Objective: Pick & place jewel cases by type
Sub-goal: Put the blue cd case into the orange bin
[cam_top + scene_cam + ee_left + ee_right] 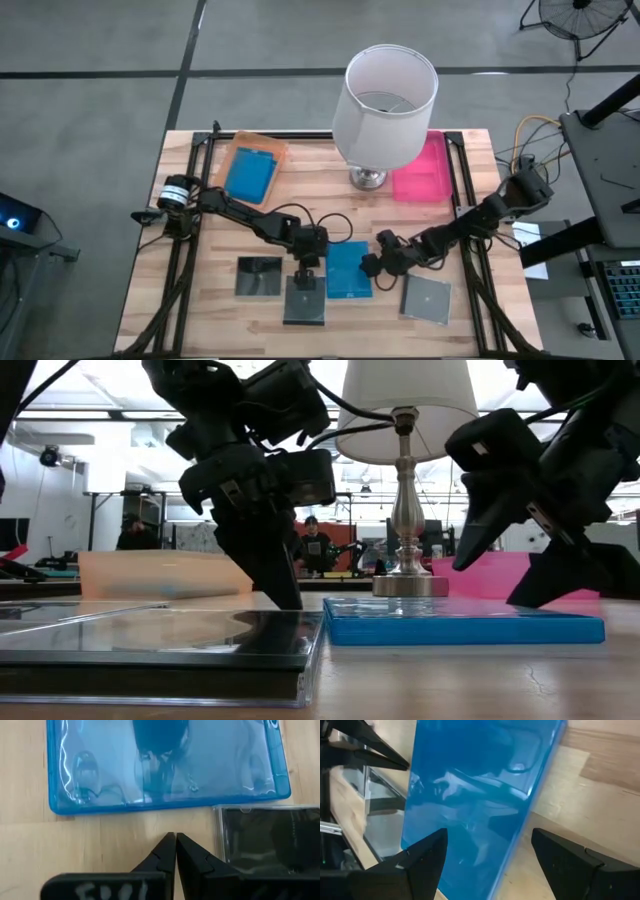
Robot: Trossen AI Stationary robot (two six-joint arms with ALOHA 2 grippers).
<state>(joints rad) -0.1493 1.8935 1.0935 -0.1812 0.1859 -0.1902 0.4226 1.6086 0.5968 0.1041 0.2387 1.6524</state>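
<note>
My landmark is the lamp (383, 105), at the table's (200, 300) far edge. One tray (268, 147) lies left of it, holding a case (250, 173); another tray (422, 170) lies right. Nearer than the lamp, four cases sit in a row: case (259, 276), case (305, 300), case (348, 270), case (427, 298). My left gripper (306, 271) is between the second and third, my right gripper (374, 254) beside the third.

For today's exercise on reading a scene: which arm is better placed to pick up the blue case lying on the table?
Probably the right. Its end effector is open with fingers straddling the blue case; the left end effector is shut, beside the case.
</note>
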